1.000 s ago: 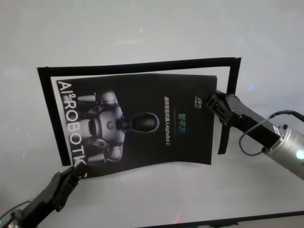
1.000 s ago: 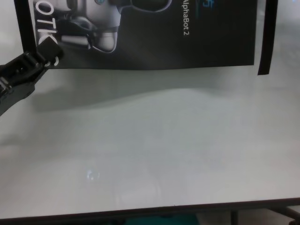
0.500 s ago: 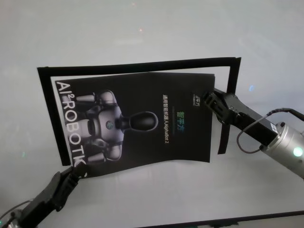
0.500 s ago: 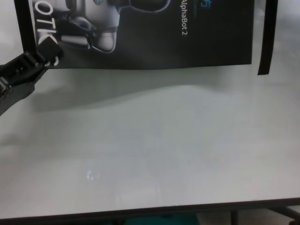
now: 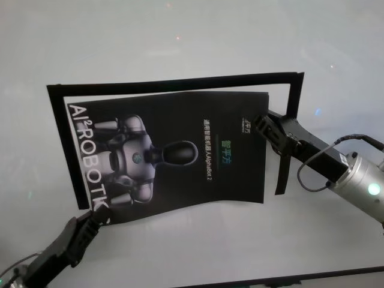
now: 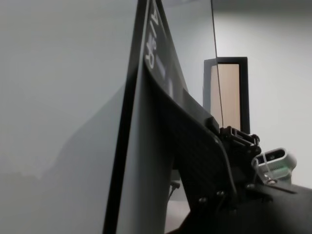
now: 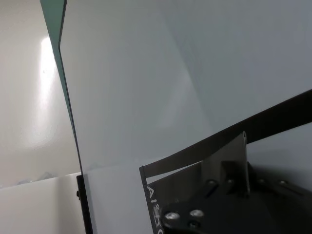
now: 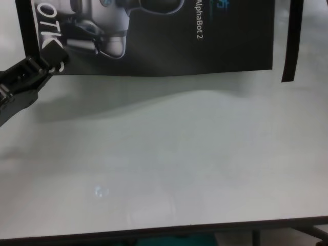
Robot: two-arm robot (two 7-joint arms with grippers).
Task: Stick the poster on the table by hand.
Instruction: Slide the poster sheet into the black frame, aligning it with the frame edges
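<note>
The poster (image 5: 174, 156), a black glossy sheet with a white-grey robot figure and white letters, hangs slightly bowed just above the white table (image 5: 180, 36). My left gripper (image 5: 95, 216) is shut on its near left corner, by the last white letters. My right gripper (image 5: 264, 125) is shut on its right edge near the far corner. In the chest view the poster (image 8: 169, 36) fills the top, with the left gripper (image 8: 38, 64) pinching its corner and a shadow under its near edge. The left wrist view shows the poster (image 6: 161, 97) edge-on.
Narrow black tape strips lie on the table around the poster: one along the far side (image 5: 174, 81), one on the left (image 5: 60, 144), one on the right (image 5: 287, 138), the last also in the chest view (image 8: 292, 41). The table's dark near edge (image 8: 179, 230) runs below.
My right gripper has moved a little to the left with the poster's right edge, away from the right tape strip. The left gripper has stayed in place.
</note>
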